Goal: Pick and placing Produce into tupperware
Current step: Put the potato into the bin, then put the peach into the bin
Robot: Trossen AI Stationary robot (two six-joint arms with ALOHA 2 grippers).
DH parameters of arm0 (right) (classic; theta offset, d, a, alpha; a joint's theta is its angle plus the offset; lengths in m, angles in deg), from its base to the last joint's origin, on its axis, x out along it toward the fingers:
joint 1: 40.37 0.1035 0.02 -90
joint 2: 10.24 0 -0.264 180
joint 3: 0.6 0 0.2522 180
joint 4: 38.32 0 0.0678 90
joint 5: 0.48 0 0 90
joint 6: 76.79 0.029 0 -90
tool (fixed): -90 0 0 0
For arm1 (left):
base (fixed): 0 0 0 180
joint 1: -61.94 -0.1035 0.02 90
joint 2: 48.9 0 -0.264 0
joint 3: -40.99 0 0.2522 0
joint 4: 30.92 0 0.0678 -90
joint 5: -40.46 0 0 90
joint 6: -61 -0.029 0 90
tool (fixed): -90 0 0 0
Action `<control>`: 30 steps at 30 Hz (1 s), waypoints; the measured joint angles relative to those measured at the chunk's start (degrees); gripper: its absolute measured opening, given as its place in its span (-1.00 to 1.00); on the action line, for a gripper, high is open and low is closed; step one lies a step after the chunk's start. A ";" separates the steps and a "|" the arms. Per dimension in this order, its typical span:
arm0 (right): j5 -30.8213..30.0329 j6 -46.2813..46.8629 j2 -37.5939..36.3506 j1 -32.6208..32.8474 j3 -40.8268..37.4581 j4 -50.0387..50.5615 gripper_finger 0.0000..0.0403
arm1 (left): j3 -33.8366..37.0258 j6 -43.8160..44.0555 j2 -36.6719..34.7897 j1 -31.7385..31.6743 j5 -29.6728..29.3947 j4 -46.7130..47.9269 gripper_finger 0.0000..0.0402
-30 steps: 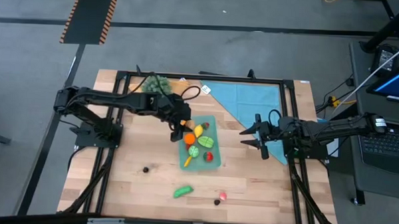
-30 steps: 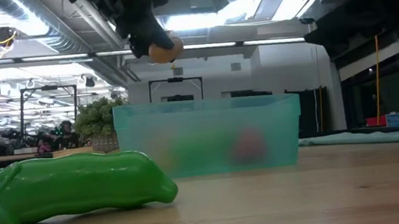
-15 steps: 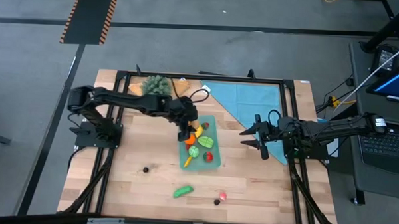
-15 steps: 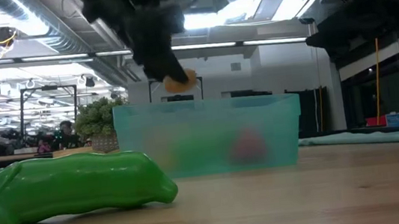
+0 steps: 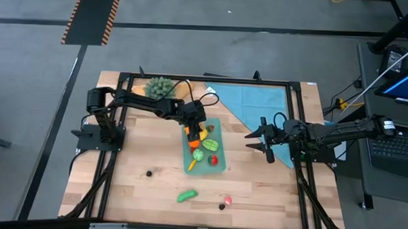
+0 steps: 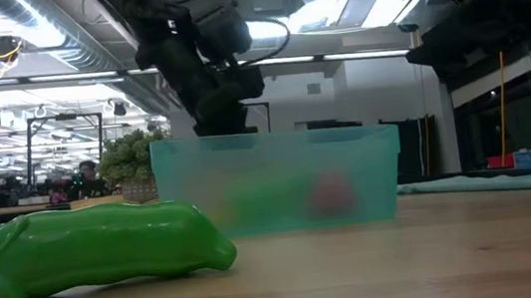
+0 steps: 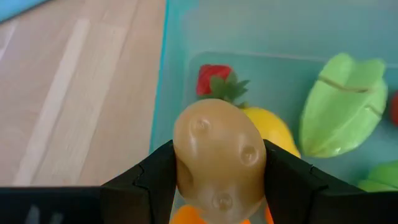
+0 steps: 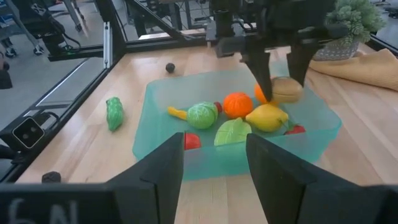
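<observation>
Wooden bench [image 5: 134, 173] in the middle of the frame carries the see-through teal tupperware [image 5: 219, 165], and many toy foods are already inside it: an orange [image 8: 237, 104], a lemon [image 8: 267, 117], a strawberry [image 7: 213, 79] and green leafy bits. The left gripper [image 7: 217, 186] has its fingers pinching a smooth brown potato [image 7: 217, 155] low over the box's upper-left end. Four pieces wait lower in the frame: a green pod [image 5: 187, 195], a pink bit [image 5: 227, 199] and two dark ones, while the right gripper [image 5: 255, 138], fingers spread and empty, waits at the right.

A grey concrete floor [image 5: 214, 9] surrounds the light wooden table [image 5: 137, 187], with an orange-and-black striped hazard strip [image 5: 92, 15] laid on it. Beyond the table, long bright ceiling lights [image 6: 329, 1] run under exposed silver ducts [image 6: 52, 33], above white walls and distant cluttered workbenches [image 6: 9, 188].
</observation>
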 joint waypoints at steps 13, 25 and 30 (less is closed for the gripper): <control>-0.37 -0.21 0.14 0.01 0.00 0.07 -0.13 | 0.02 -0.02 1.11 -0.08 -2.56 0.37 0.19; -0.39 -0.28 0.16 0.01 0.00 1.05 -0.13 | -1.20 -5.12 -5.41 2.19 -2.70 0.39 0.24; -0.39 -0.24 0.14 0.01 0.00 1.23 -0.13 | -1.34 -7.55 -12.97 4.85 -2.87 0.69 0.25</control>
